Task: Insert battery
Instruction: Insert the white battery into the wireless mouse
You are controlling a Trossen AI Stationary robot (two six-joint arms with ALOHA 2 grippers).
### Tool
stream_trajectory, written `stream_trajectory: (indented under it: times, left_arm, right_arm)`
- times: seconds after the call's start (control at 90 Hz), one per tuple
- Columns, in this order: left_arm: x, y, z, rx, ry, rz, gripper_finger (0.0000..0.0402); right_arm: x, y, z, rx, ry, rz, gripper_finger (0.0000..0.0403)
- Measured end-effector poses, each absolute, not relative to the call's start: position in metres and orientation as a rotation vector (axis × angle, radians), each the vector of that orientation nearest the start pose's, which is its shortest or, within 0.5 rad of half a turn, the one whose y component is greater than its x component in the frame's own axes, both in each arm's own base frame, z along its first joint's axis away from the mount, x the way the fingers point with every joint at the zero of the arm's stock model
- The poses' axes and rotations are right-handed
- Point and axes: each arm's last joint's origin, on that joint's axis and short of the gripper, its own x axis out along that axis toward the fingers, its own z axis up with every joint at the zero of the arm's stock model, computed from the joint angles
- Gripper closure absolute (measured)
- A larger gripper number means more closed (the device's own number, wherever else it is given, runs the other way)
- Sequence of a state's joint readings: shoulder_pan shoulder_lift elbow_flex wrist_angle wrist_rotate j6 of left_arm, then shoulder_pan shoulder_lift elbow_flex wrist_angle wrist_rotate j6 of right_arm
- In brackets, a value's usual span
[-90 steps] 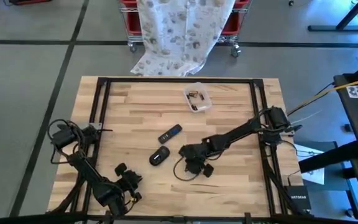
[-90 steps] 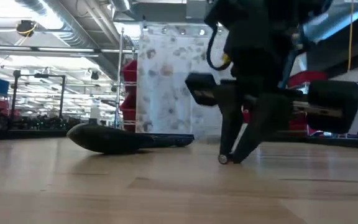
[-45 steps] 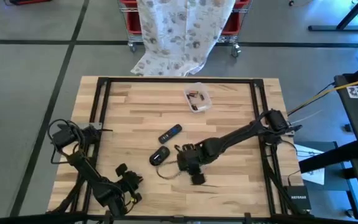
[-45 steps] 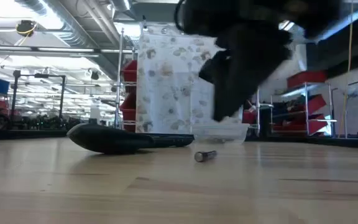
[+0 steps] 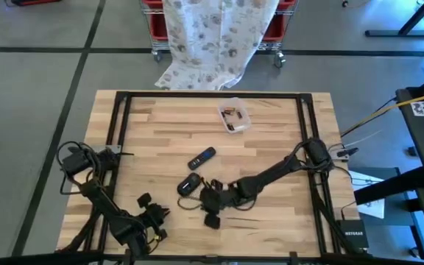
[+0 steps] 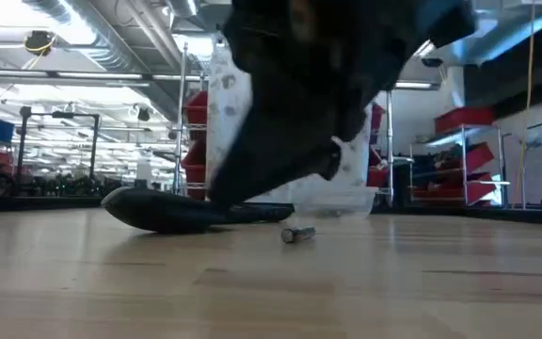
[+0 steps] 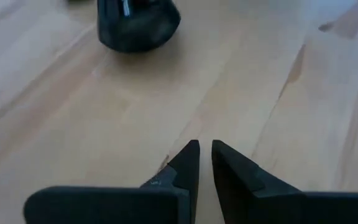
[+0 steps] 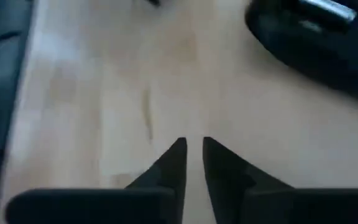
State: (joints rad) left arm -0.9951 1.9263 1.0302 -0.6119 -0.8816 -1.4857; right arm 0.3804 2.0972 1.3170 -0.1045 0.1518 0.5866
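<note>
A small silver battery [image 6: 297, 234] lies on its side on the wooden table, free of both grippers. The black mouse [image 5: 188, 185] rests on the table just left of it and shows in the right wrist view as the mouse [image 8: 316, 37] with a metal glint on it. My right gripper [image 8: 193, 149] hangs shut over bare wood beside the mouse, at the table's middle [image 5: 206, 200], and holds nothing. In the low view it is a dark blur [image 6: 299, 104]. My left gripper [image 5: 152, 211] waits shut near the front left, its fingers [image 7: 191, 163] over bare wood.
A black remote [image 5: 202, 157] lies behind the mouse. A clear plastic tub [image 5: 234, 115] with small items stands at the far middle. A black frame [image 5: 121, 118] borders the table. Bare wood lies open at the far left and near right.
My right gripper has lifted off the battery and swung toward the table's left and near edge, ending beside the mouse. The battery, which was under its fingertips a second ago, now lies free on the table and has rolled a little toward the mouse.
</note>
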Motion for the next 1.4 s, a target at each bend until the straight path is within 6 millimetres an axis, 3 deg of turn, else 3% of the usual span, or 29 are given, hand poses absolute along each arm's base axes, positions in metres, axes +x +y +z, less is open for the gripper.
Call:
stream_trajectory:
  times: [0.156, 0.367, 0.589, 1.044, 1.222, 1.4]
  left_arm:
    - [0.191, -0.254, 0.111, -0.175, 0.671, 0.501, 0.0375]
    - [0.192, -0.254, 0.111, -0.181, 0.669, 0.502, 0.0375]
    - [0.192, -0.255, 0.111, -0.196, 0.668, 0.500, 0.0375]
    - [0.193, -0.256, 0.111, -0.199, 0.667, 0.492, 0.0375]
    - [0.193, -0.256, 0.111, -0.203, 0.665, 0.494, 0.0375]
    - [0.193, -0.256, 0.111, -0.203, 0.665, 0.494, 0.0375]
  right_arm:
    - [0.392, 0.144, 0.118, 0.230, 0.960, -0.194, 0.0398]
    - [0.384, 0.150, 0.119, 0.209, 1.021, -0.174, 0.0402]
    - [0.375, 0.167, 0.118, 0.154, 1.046, -0.119, 0.0401]
    - [0.338, 0.212, 0.118, 0.053, 1.157, -0.055, 0.0401]
    - [0.318, 0.222, 0.119, 0.050, 1.203, -0.163, 0.0401]
    - [0.309, 0.230, 0.117, 0.050, 1.131, -0.275, 0.0400]
